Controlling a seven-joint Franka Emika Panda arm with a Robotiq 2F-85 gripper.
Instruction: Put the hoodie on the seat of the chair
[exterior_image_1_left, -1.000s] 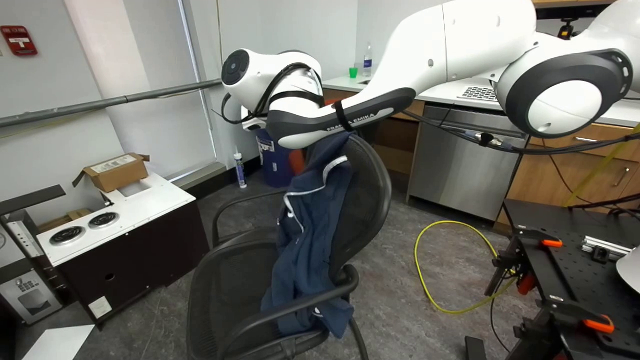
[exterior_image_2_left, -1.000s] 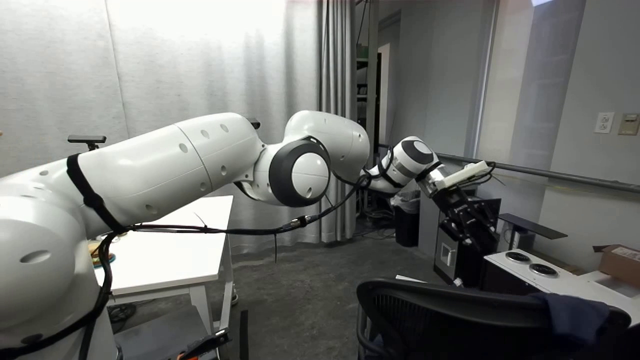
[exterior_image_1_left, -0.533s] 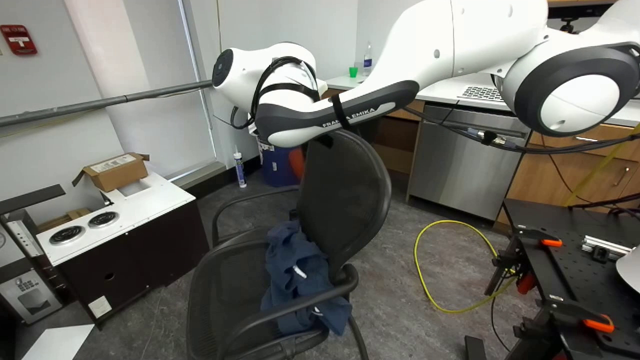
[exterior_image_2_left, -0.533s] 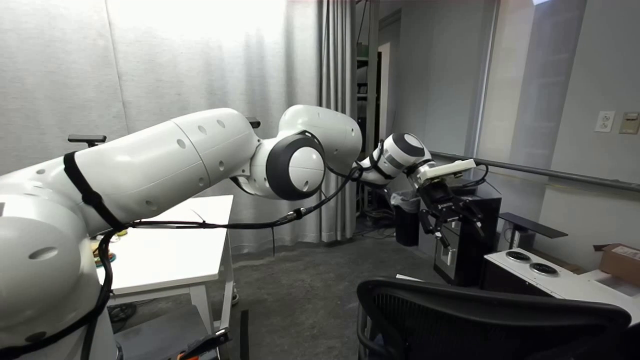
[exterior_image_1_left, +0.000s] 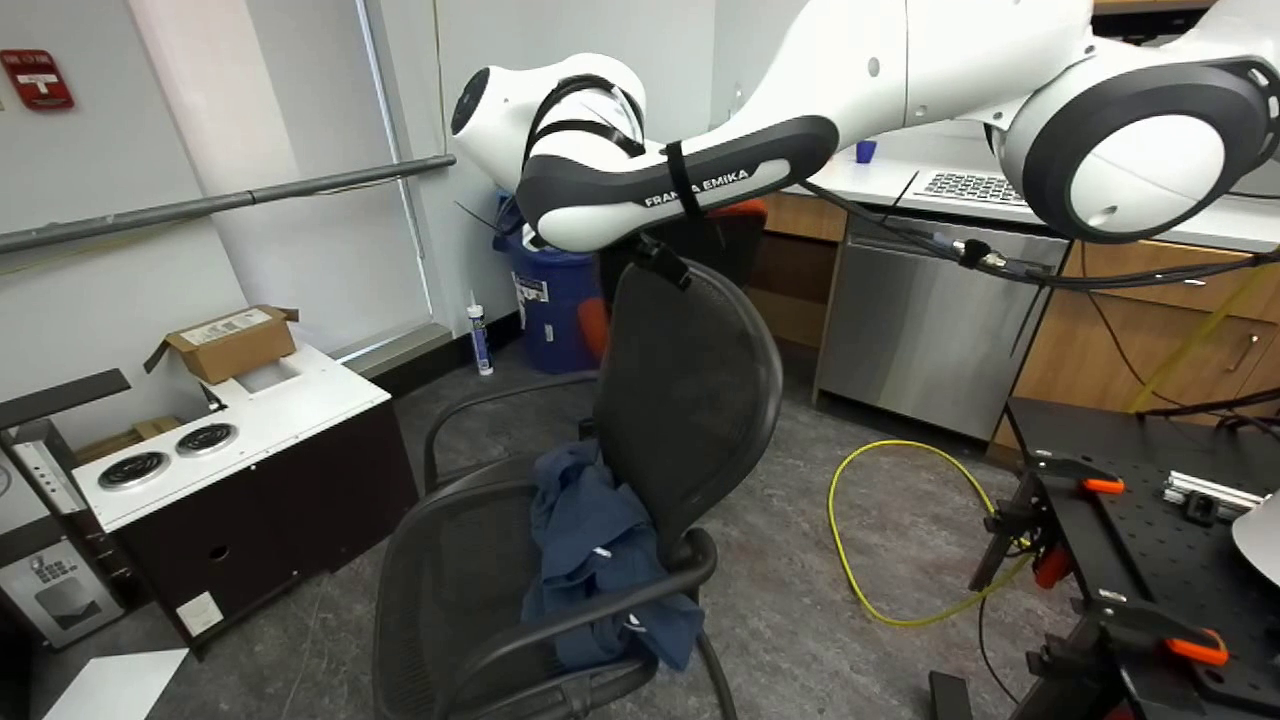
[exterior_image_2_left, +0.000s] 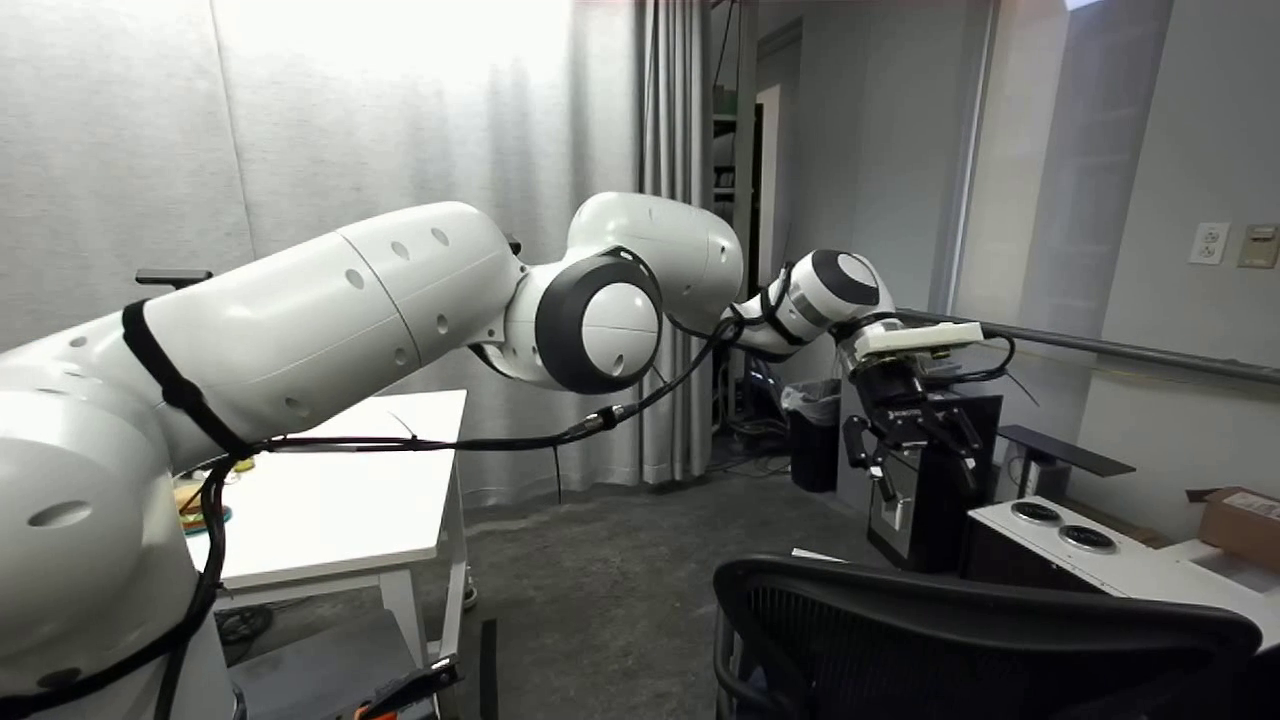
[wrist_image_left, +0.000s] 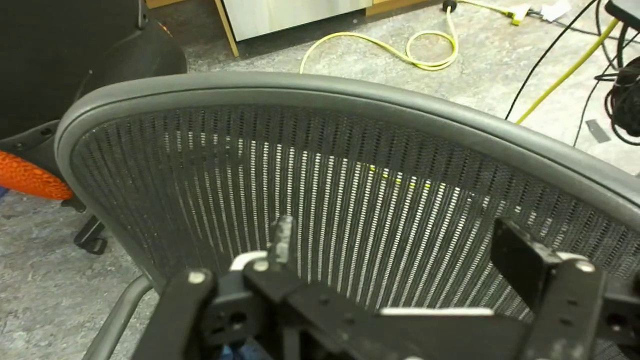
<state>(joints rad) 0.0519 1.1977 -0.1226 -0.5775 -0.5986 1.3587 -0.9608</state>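
One outstretched arm (exterior_image_2_left: 640, 300) is bent down at the wrist (exterior_image_2_left: 830, 295), gripper (wrist_image_left: 392, 230) spread near the backrest's (exterior_image_1_left: 685, 400) rim (wrist_image_left: 350, 90), with floor (wrist_image_left: 475, 85) beyond, while the hoodie (exterior_image_1_left: 595, 520) is bunched on the seat (exterior_image_1_left: 455, 580), overhanging one edge.

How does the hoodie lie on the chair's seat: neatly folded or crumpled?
Crumpled. In an exterior view, the hoodie lies in a creased heap on the seat, with one part reaching past the seat's edge.

In an exterior view, the white arm (exterior_image_2_left: 610, 325) spans left edge to centre-right; gripper (exterior_image_2_left: 928, 482) points down, jaws apart.
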